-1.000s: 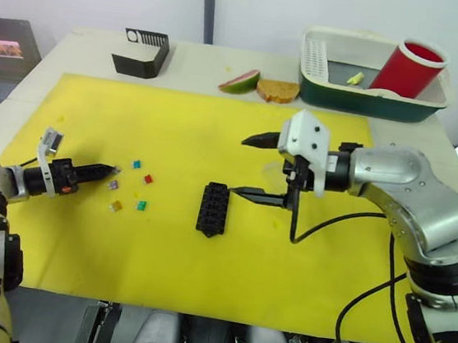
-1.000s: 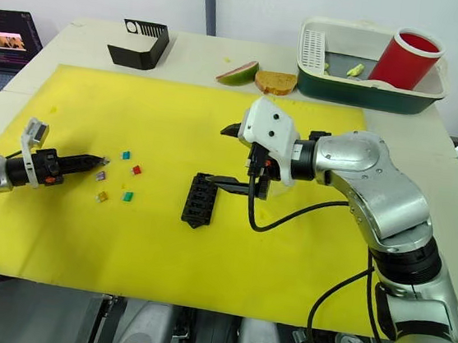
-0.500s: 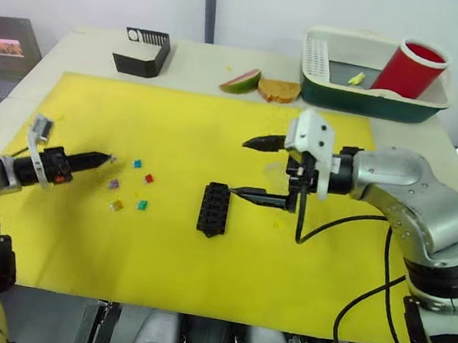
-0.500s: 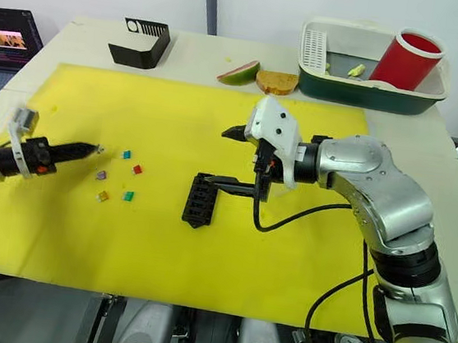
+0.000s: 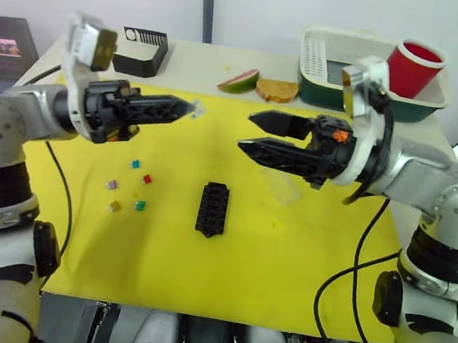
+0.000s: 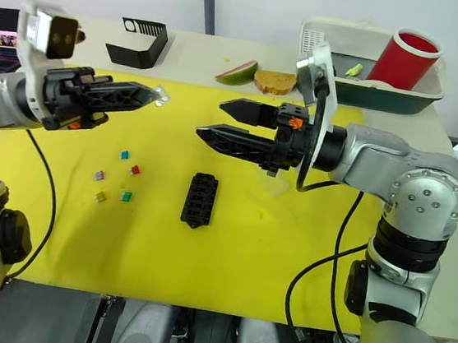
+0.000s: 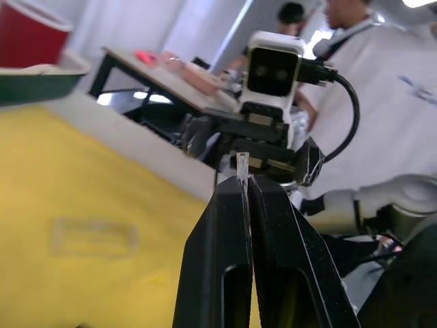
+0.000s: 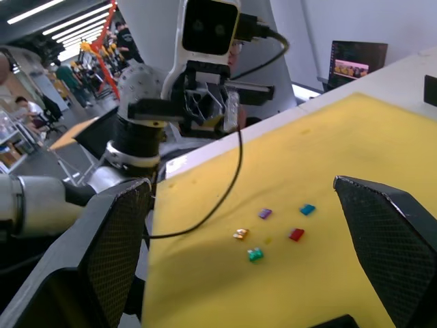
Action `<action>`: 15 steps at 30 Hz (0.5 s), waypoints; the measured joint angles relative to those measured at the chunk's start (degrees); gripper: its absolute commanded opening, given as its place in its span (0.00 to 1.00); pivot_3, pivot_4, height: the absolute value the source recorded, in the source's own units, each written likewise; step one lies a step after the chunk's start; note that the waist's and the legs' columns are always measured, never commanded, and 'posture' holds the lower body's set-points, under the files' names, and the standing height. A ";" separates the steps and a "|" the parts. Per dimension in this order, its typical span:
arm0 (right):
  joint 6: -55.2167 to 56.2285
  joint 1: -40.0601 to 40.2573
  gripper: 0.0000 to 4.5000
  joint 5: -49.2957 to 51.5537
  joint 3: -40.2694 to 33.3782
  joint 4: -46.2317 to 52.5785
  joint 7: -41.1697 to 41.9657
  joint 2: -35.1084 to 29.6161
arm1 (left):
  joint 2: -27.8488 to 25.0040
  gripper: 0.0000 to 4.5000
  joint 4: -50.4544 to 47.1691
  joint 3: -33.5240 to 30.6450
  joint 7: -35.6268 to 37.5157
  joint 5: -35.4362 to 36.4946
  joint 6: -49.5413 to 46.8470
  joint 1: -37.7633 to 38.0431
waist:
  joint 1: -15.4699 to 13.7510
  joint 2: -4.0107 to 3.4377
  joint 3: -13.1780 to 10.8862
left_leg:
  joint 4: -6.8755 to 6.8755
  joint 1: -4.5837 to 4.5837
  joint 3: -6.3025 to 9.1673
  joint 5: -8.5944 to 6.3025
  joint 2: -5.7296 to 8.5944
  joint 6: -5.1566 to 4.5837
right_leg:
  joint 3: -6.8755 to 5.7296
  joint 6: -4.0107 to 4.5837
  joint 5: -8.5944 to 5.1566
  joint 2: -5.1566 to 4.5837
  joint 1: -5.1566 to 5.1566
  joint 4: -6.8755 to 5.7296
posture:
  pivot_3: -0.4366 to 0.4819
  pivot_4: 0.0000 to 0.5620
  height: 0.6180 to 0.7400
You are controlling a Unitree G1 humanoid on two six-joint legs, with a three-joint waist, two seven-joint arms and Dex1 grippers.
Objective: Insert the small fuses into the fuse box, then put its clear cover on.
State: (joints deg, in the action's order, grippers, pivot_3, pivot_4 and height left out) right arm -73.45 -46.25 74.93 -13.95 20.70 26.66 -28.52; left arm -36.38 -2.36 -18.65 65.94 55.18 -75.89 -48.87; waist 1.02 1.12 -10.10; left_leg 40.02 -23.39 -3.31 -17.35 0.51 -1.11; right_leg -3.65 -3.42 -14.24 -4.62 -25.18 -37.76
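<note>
- Left eye view showed the mat [image 5: 226, 270] spread over the table, both arms raised above it.
- Right gripper [image 5: 250, 133] hung over the mat's middle, its fingers apart and holding nothing.
- Left gripper [image 5: 188, 109] was pinched together on a clear fuse [image 7: 242, 162], up at the far left.
- Fuse box [image 5: 212, 208] lay at mid-mat.
- Cover [image 5: 283, 188] lay just right of the box.
- Five fuses [image 5: 129, 186] sat scattered left of the box.

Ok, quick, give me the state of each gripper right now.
Left gripper: shut on a clear fuse, raised above the yellow mat.
Right gripper: open, holding nothing, raised above the mat.
</note>
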 measured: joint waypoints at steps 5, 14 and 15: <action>1.43 -1.34 0.62 3.91 2.00 -0.90 -6.07 2.20 | 0.67 0.00 0.19 2.70 0.06 0.48 3.95 -0.06 | -0.15 0.00 0.00 | 0.00 -0.01 -0.02 0.00 0.00 -0.01 | 0.01 0.00 0.00 0.04 0.00 0.01 | 0.48 0.27 1.00; 4.39 -1.49 0.62 4.83 4.75 -3.06 -9.26 2.81 | 0.70 0.00 1.15 4.37 -0.06 1.83 6.66 -0.05 | -0.26 0.00 0.00 | 0.02 -0.02 -0.03 -0.02 0.00 -0.06 | 0.00 -0.01 0.00 0.07 0.02 0.03 | 0.48 0.27 1.00; 4.69 -1.49 0.62 4.89 4.86 -3.14 -9.35 2.80 | 0.70 0.00 1.15 4.39 -0.18 1.92 6.68 -0.05 | -0.26 0.00 0.00 | 0.02 -0.02 -0.03 -0.04 0.00 -0.09 | 0.00 -0.01 0.00 0.08 0.02 0.03 | 0.48 0.27 1.00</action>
State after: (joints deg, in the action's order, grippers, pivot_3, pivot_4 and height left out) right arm -68.76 -47.74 79.82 -9.09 17.56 17.31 -25.71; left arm -35.68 -1.21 -14.26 65.76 57.10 -69.21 -48.93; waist 0.76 1.12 -10.10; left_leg 40.04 -23.41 -3.34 -17.39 0.51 -1.19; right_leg -3.64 -3.43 -14.24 -4.54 -25.17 -37.72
